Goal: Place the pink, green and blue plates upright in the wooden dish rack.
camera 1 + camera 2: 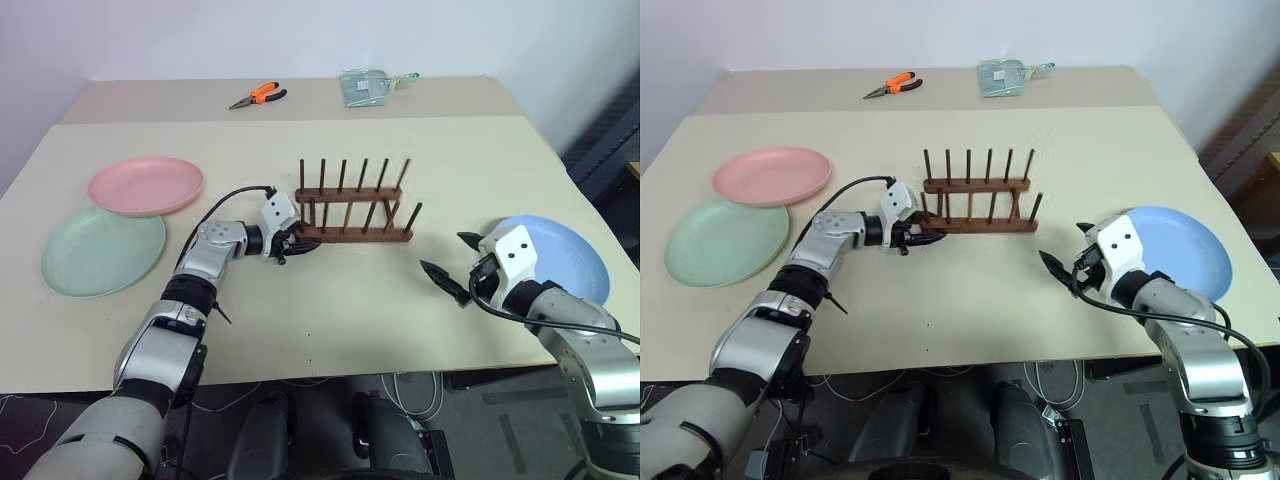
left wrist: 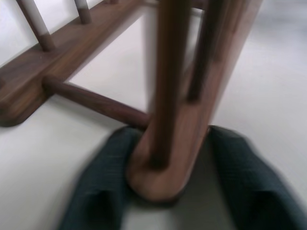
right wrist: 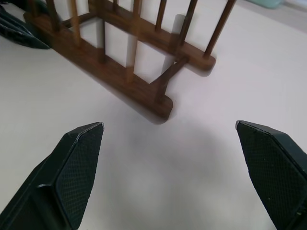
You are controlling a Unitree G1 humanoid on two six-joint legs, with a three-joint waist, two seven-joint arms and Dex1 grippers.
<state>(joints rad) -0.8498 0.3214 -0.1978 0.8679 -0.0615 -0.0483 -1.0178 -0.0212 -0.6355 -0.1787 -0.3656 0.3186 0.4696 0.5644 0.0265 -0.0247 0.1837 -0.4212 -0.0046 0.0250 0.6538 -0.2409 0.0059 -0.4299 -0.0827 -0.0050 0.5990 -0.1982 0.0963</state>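
We find the wooden dish rack standing on the table, empty, with its two rows of pegs upright. The left gripper is at the rack's left end. In the left wrist view its two black fingers sit either side of the rounded end of the rack's near base rail, narrowed around it and close against the wood; we read this as a grip on the rail end, though blur hides the exact contact.

The right gripper is held off the rack's right end, well apart from it, with bare table between the fingertips and the rack. Its fingers are spread wide and hold nothing.

The blue plate lies flat just behind the right gripper, partly covered by that wrist. The pink plate and the green plate lie flat well to the left of the left fingers, the pink one overlapping the green one's far edge.

Beyond the rack, on the far table, we note orange-handled pliers and a clear packet. We can read no brand, label or writing on any item.
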